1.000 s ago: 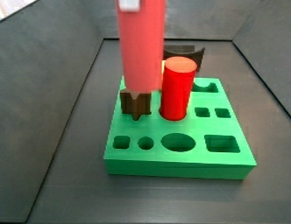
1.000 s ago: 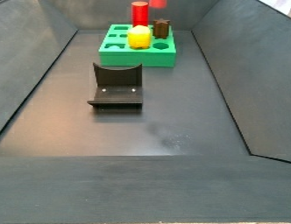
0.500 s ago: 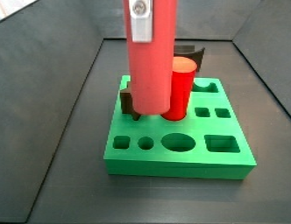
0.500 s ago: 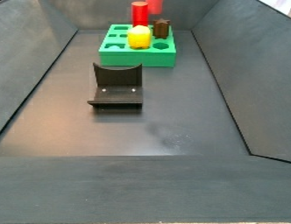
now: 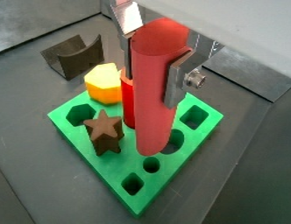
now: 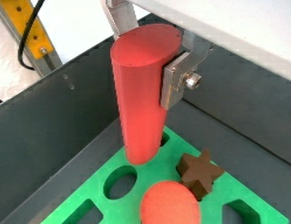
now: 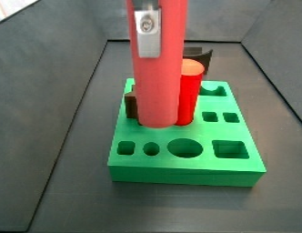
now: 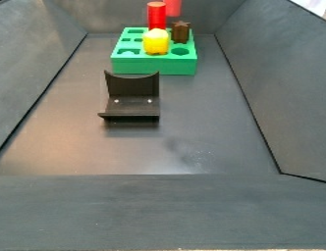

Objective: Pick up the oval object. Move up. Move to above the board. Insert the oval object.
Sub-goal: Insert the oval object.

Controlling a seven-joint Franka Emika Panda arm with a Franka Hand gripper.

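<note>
Since a second ago the oval object [image 7: 158,73] has come down in the side view: its lower end hung near the board's upper left then, and now it reaches lower over the middle of the board [image 7: 186,153], covering most of the brown piece that showed beside it. From half a second ago the change is slight. In the far side view nothing on the table [image 8: 166,137] has shifted.

The gripper [image 5: 154,54] is narrowly closed on the oval object — silver finger plates press its upper part from both sides in a wrist view, one finger [image 5: 177,77] lying flat along its side. The post hangs upright, its lower end over the board near the small round and oval holes; whether it has entered a hole cannot be told.

The wrist views show what the near side view hides: a brown star piece [image 5: 104,128] seated in the board, a yellow block [image 5: 102,80] behind it, and the red cylinder [image 5: 128,98] just beside the oval object. In another wrist view the gripper [image 6: 148,59] holds the post [image 6: 141,96] above a green oval hole, with the cylinder's rounded top [image 6: 173,205] at the lower edge. The far side view shows the fixture [image 8: 129,95] standing on the table in front of the board [image 8: 155,57] — well apart from it; the gripper cannot be made out there, only the lower end of the post it holds, at the top edge.
</note>
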